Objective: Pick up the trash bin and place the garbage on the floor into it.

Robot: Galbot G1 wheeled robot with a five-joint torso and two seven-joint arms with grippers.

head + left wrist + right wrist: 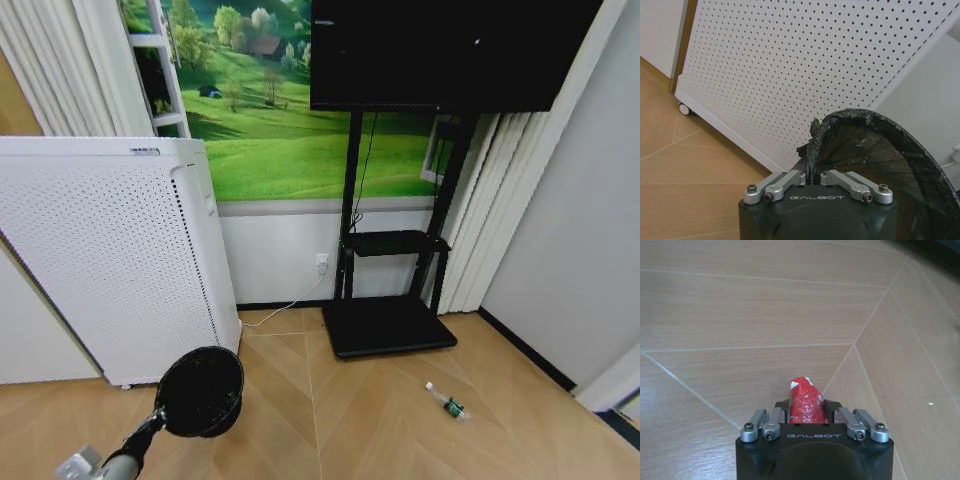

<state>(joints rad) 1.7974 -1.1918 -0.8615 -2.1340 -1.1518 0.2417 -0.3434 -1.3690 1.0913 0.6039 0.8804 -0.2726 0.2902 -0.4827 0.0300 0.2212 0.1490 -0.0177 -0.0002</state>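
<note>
1. At 7 o'clock in the head view, the left gripper (812, 176) is clamped on the rim and liner of the trash bin (201, 390). Bin is held off the wooden floor (400, 430), mouth tipped toward the camera, just in front of the white air purifier (110, 260).
2. Right gripper (807, 412): fingers closed on a crumpled red-and-white can (806, 402), long axis pointing straight out from the jaws, toward 12 o'clock in the right wrist view. Bare floor beneath it.
3. Clear plastic bottle (446, 401), green label, lies on the floor at about 3 o'clock from the bin, well apart from it, near the black TV stand base (388, 327). Long axis runs roughly 10 to 4 o'clock.
4. Key relation, as judged: the held can must come over the bin mouth, which sits on the left arm's side; the bottle lies to the robot's right, so the right arm looks nearer to it.
5. Judged progress: bin lifted, one item in hand, not yet dropped in; bottle untouched.
</note>
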